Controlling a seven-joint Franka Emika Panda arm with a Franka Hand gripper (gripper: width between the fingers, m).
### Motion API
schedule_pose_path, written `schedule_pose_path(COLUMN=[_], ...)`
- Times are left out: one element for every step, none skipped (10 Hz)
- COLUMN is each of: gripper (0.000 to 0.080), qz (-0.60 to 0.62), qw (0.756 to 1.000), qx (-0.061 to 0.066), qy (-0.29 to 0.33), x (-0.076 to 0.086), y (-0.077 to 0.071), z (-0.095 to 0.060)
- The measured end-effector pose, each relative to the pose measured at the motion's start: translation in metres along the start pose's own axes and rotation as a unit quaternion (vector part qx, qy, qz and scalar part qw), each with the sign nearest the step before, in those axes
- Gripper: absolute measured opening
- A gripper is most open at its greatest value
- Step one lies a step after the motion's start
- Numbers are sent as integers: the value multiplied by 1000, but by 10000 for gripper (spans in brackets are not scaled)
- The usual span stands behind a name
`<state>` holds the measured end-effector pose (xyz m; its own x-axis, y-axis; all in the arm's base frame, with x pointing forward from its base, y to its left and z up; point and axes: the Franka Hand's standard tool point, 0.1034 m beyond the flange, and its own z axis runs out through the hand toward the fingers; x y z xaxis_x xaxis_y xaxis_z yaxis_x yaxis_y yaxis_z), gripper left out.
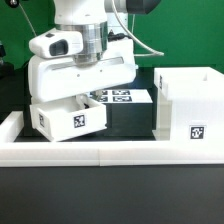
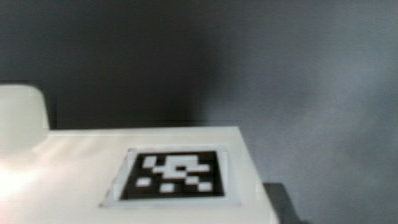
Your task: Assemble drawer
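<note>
A white robot arm reaches down over a black worktop (image 1: pixel 130 120). Its pincer (image 1: pixel 82 98) sits right on top of a small white open-topped tray (image 1: pixel 68 118), one of the drawer parts. The tray is level but turned at an angle, with a square black-and-white tag facing the camera.

The tray hides the fingertips in the exterior view. The wrist view shows only one blurred white finger (image 2: pixel 18 115) beside a flat white tagged face of the tray (image 2: pixel 173 175). So it cannot be told how wide the pincer stands, or whether it has truly gripped the tray.

The tall white box shell (image 1: pixel 190 105) stands well apart from the tray, toward the exterior view's right, with bare worktop between them. It is upright, with a small tag low on its near face. Its opening seems to face upward, though this is not certain.

The next move likely turns on this: the shell lies sideways from the pincer, to the exterior view's right.

The marker board (image 1: pixel 120 97) lies behind the tray, and a low white border wall (image 1: pixel 100 152) runs along the front.
</note>
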<state>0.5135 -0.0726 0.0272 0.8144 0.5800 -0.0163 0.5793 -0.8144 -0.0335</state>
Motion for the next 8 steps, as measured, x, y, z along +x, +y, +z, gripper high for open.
schedule_pose_path(gripper=[42,42,42,42,42,42,42,42], qz=[-40,-70,-97,-121,-155,-193,-238,-313], qw=[999,998,995,993,988,981,971,950], qx=[0,-1,-1,-1,-2,-3,-9,-13], qy=[-1,-2,-3,-3,-4,-7,-9,-18], x=[-3,-4,-4,-5,-6,-7,-6,-6], y=[0,2,2,3,4,5,5,4], z=[1,1,1,1,1,1,1,2])
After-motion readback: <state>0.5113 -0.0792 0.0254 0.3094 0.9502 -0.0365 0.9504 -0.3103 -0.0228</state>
